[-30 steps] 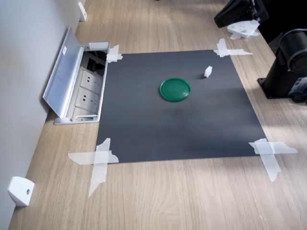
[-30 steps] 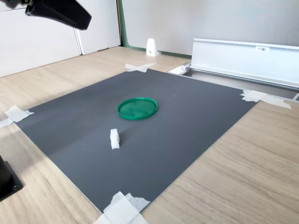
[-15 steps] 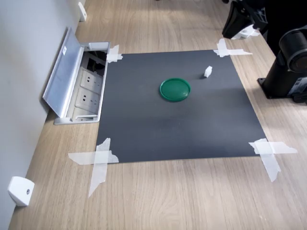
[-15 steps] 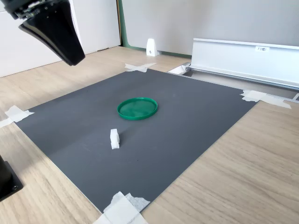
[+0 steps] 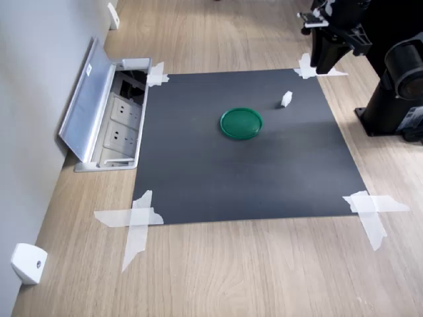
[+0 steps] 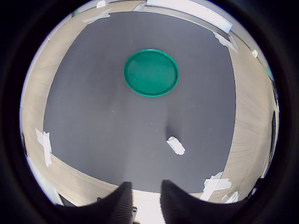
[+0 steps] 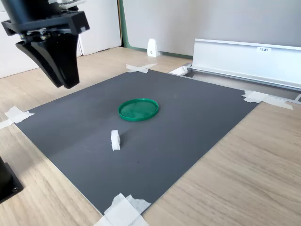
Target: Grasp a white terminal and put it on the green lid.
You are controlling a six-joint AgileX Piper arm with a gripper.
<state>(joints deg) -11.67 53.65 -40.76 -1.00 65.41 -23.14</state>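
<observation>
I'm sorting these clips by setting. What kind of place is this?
Probably an office desk used as a robot test bench: a wood-grain desktop with a flip-up power outlet box, a dark mat taped down, and an arm's gripper overhead.

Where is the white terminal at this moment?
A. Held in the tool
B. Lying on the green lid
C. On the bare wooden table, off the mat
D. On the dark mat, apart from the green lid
D. In both exterior views the white terminal stands on the dark mat, clear of the green lid, while the tool hangs above the mat with nothing in it.
</observation>
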